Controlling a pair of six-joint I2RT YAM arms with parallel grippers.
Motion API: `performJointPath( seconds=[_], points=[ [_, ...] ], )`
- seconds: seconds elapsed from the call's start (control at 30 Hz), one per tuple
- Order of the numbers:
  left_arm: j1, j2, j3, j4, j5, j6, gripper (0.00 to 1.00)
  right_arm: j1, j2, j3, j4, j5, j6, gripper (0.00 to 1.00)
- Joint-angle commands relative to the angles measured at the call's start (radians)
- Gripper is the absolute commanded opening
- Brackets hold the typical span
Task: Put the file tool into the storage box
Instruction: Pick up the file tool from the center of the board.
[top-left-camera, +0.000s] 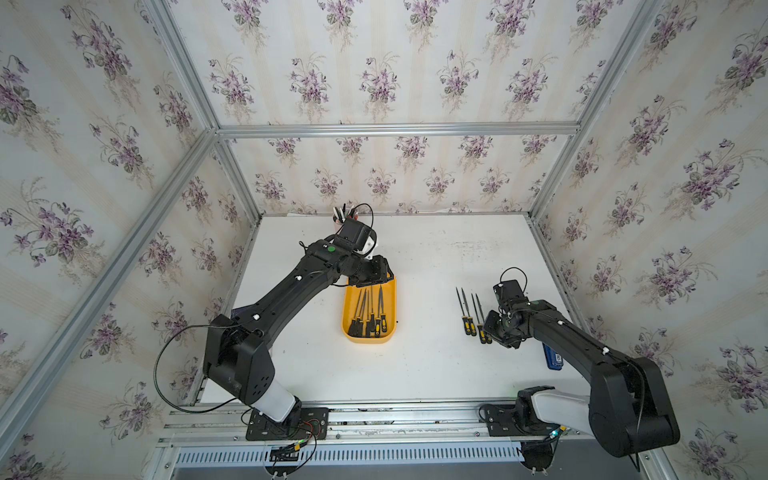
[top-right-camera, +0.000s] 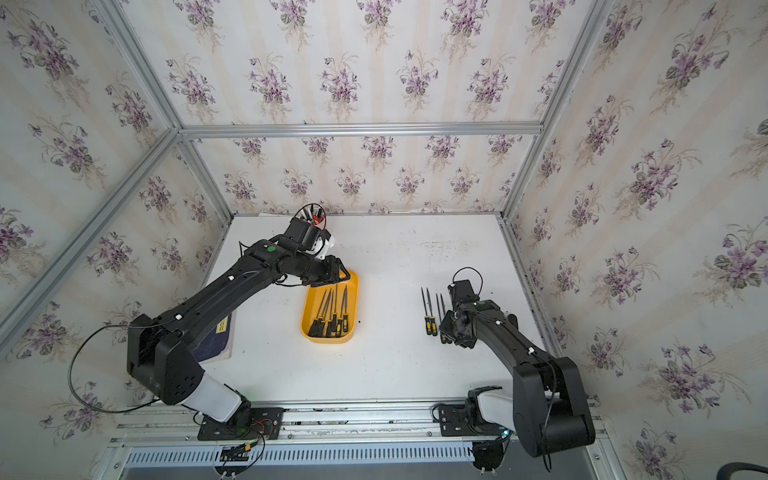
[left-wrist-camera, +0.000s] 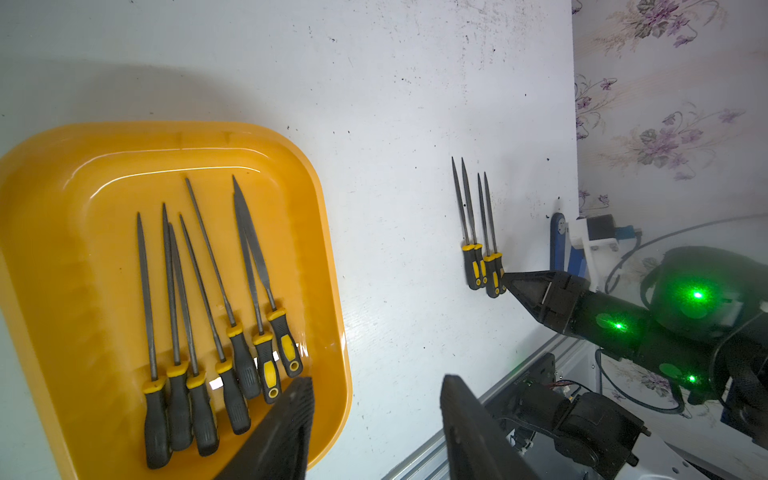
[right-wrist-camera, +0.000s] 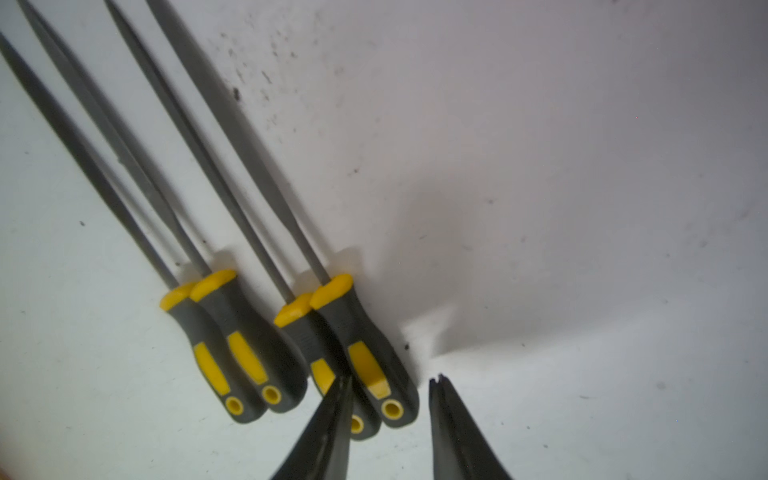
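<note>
The storage box (top-left-camera: 366, 338) (top-right-camera: 328, 337), a shallow yellow tray, sits mid-table with several black-and-yellow file tools (top-left-camera: 368, 311) (left-wrist-camera: 208, 311) lying in it. Several more file tools (top-left-camera: 469, 313) (top-right-camera: 432, 313) (left-wrist-camera: 482, 249) lie side by side on the table to its right. My right gripper (top-left-camera: 488, 328) (right-wrist-camera: 390, 379) is open and low at their handle ends. Its fingers straddle the handle of the outermost file (right-wrist-camera: 365, 349), one finger overlapping the neighbouring handle. My left gripper (top-left-camera: 374, 272) (left-wrist-camera: 378, 379) hovers open and empty over the tray's far end.
A pink pen cup (top-left-camera: 345, 216) stands at the back behind the left wrist. A blue flat object (top-left-camera: 552, 357) lies by the table's right edge, near the right arm. A dark book (top-right-camera: 216, 336) lies under the left arm. Metal frame rails border the table.
</note>
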Motion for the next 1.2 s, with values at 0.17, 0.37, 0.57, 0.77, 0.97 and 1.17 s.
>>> performJointPath(
  seconds=[0.17, 0.37, 0.57, 0.77, 0.97, 1.17],
  points=[
    [0.000, -0.006, -0.011, 0.022, 0.008, 0.000, 0.54, -0.002, 0.060, -0.013, 0.036, 0.006, 0.011, 0.38],
    [0.001, -0.006, -0.019, 0.022, 0.007, -0.001, 0.54, -0.001, 0.083, -0.009, 0.066, 0.003, -0.002, 0.39],
    [0.001, -0.001, -0.024, 0.022, 0.005, -0.002, 0.55, 0.000, 0.118, -0.001, 0.075, 0.021, -0.016, 0.35],
    [0.000, -0.003, -0.034, 0.020, 0.001, 0.002, 0.54, -0.002, 0.148, 0.003, 0.077, 0.043, -0.028, 0.29],
    [0.001, 0.007, -0.031, 0.020, 0.006, 0.008, 0.54, -0.004, 0.157, 0.015, 0.079, 0.039, -0.039, 0.14],
    [0.010, 0.021, -0.018, 0.074, 0.086, -0.017, 0.54, -0.005, 0.090, 0.022, 0.055, -0.020, -0.062, 0.00]
  ],
)
